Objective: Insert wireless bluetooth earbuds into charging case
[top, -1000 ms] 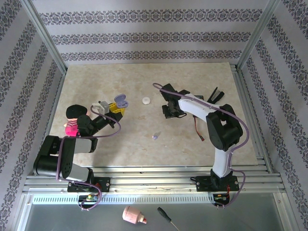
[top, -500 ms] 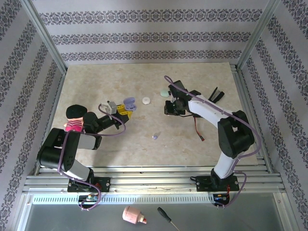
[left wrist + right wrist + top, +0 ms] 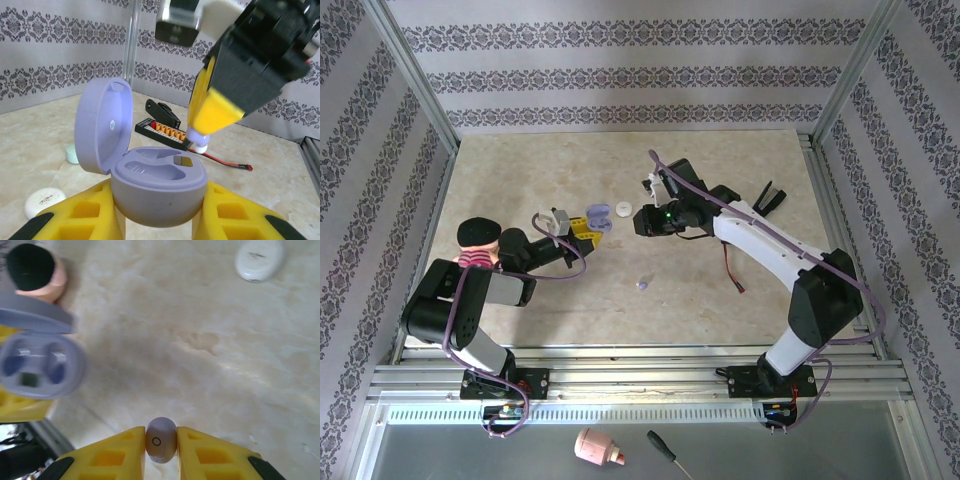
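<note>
The left tool (image 3: 158, 207) is closed around an open lilac case (image 3: 159, 186), its yellow fingers (image 3: 85, 212) pressed against both sides of the case's base. The lid (image 3: 102, 131) stands upright on the left in the left wrist view, and both wells in the base look unfilled. The right tool (image 3: 161, 452) is narrow and pinches a lilac bud (image 3: 161, 439) between its yellow pads. In the left wrist view this bud (image 3: 199, 141) hangs tip-down just beyond the case's right rim, above it and not touching it. In the right wrist view the case (image 3: 37, 367) lies at mid-height on the left, well off to the side of the bud. From above, the two tools face each other near the middle of the counter (image 3: 620, 165), the left tool (image 3: 584, 227) with the case (image 3: 597, 217) on one side and the right tool (image 3: 644, 218) on the other, and a white case (image 3: 624, 209) lies between them. A second bud (image 3: 642, 285) rests on the counter nearer the arm bases, apart from both tools. A doll (image 3: 476, 240) with a black cap sits beside the left arm. A pale green piece (image 3: 72, 155) lies on the counter behind the lid.
</note>
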